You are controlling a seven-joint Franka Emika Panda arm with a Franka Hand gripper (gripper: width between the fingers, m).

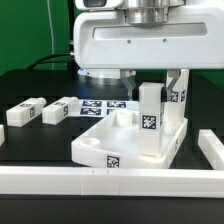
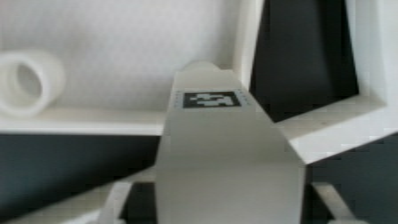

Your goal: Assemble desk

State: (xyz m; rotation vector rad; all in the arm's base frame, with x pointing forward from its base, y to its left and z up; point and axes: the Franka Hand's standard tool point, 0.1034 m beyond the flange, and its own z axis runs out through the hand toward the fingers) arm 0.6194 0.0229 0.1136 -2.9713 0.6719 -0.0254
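Observation:
The white tray-like tabletop lies at the centre with its rim up. One white leg stands upright at its near right corner. A second leg stands at the far right corner. My gripper hangs over the nearer upright leg. In the wrist view that leg runs between my fingers, and my gripper is closed on it. The tabletop's rim and a round socket show beyond. Two loose legs lie at the exterior view's left.
The marker board lies flat behind the tabletop. A long white border rail runs along the front and turns up the exterior view's right side. The table top is black.

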